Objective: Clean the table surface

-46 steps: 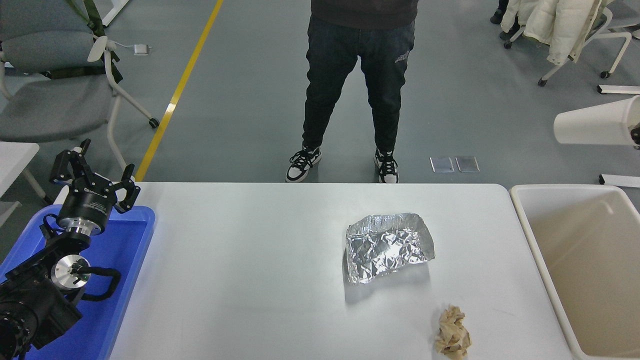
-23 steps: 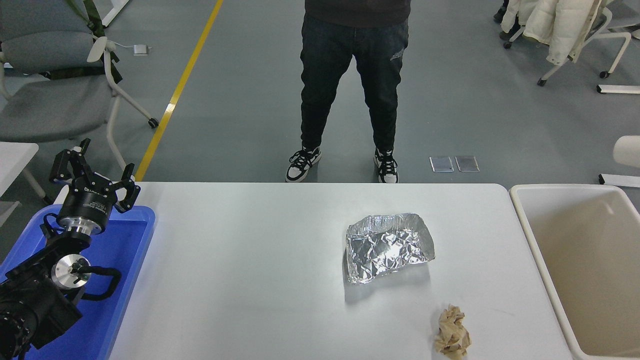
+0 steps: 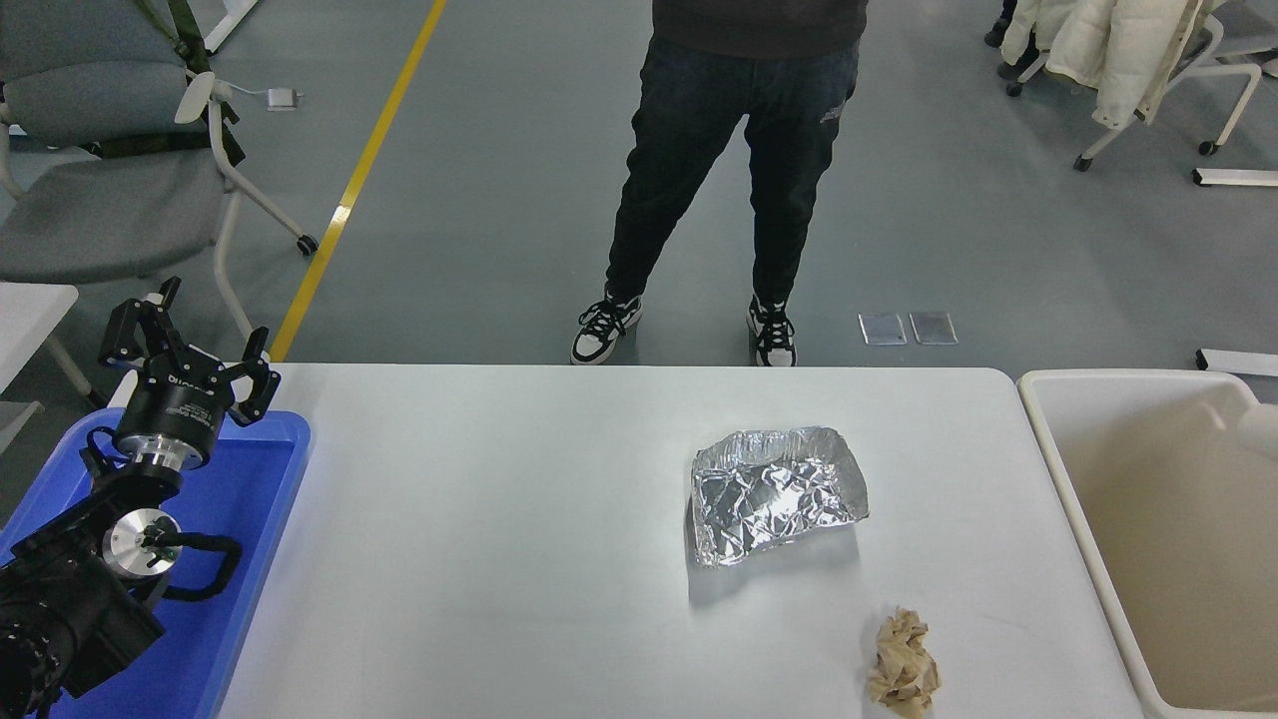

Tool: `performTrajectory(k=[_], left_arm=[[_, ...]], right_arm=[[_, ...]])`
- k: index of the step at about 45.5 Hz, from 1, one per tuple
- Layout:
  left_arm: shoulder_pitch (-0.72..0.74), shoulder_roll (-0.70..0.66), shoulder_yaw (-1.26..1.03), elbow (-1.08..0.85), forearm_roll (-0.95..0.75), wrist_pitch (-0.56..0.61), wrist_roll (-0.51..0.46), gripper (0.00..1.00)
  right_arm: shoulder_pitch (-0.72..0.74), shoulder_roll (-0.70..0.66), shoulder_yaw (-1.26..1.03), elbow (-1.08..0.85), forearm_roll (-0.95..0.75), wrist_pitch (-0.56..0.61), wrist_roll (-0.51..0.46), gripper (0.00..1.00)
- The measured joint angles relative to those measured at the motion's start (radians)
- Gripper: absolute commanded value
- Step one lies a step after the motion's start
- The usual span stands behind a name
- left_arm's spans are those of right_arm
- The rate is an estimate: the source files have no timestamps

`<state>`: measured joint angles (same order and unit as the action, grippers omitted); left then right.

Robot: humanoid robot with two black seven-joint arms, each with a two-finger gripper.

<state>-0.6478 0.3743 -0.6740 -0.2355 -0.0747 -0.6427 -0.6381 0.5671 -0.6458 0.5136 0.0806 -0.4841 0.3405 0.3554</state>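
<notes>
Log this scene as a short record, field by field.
table: white, holds two pieces of litter
foil: crumpled tray, right of centre
paper wad: tan, near edge, nearer the camera than the foil and apart from it
tub: beige, at table's right end
blue tray: at table's left end
left gripper: open, parked over the blue tray's far end, holding nothing
right gripper: not in view
person: standing at far side, legs only visible

Grey floor (image 3: 479,200) with a yellow line (image 3: 359,170); grey wheeled chair (image 3: 100,190) at left, coat-draped chair (image 3: 1128,50) at right
</notes>
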Motion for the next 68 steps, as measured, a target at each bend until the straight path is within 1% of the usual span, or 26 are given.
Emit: performTrajectory(k=[12, 23, 31, 43, 44, 46, 47, 48, 49, 68], left_arm=[[0.000, 0.000, 0.000, 0.000, 0.000, 0.000, 0.000, 1.00], [-0.001, 0.000, -0.001, 0.000, 0.000, -0.001, 0.000, 1.00], [-0.001, 0.000, -0.001, 0.000, 0.000, -0.001, 0.000, 1.00], [-0.001, 0.000, -0.001, 0.000, 0.000, -0.001, 0.000, 1.00], [-0.001, 0.000, -0.001, 0.000, 0.000, -0.001, 0.000, 1.00], [-0.001, 0.000, -0.001, 0.000, 0.000, -0.001, 0.000, 1.00], [-0.001, 0.000, -0.001, 0.000, 0.000, -0.001, 0.000, 1.00], [-0.001, 0.000, -0.001, 0.000, 0.000, -0.001, 0.000, 1.00], [-0.001, 0.000, -0.001, 0.000, 0.000, -0.001, 0.000, 1.00], [-0.001, 0.000, -0.001, 0.000, 0.000, -0.001, 0.000, 1.00]], right_arm=[[-0.026, 0.090, -0.035, -0.017, 0.002, -0.140, -0.012, 0.00], [-0.028, 0.147, -0.048, -0.022, 0.003, -0.270, -0.058, 0.00], [-0.028, 0.170, -0.050, -0.023, 0.004, -0.316, -0.081, 0.00], [-0.032, 0.191, -0.055, -0.023, 0.004, -0.353, -0.094, 0.00], [-0.032, 0.192, -0.055, -0.023, 0.004, -0.356, -0.095, 0.10], [-0.031, 0.194, -0.055, -0.023, 0.004, -0.362, -0.095, 0.57], [-0.031, 0.195, -0.055, -0.023, 0.004, -0.364, -0.096, 0.75], [-0.031, 0.196, -0.056, -0.023, 0.004, -0.366, -0.096, 0.89], [-0.030, 0.196, -0.056, -0.023, 0.004, -0.369, -0.096, 0.99], [-0.025, 0.201, -0.102, -0.022, 0.004, -0.391, -0.098, 1.00]])
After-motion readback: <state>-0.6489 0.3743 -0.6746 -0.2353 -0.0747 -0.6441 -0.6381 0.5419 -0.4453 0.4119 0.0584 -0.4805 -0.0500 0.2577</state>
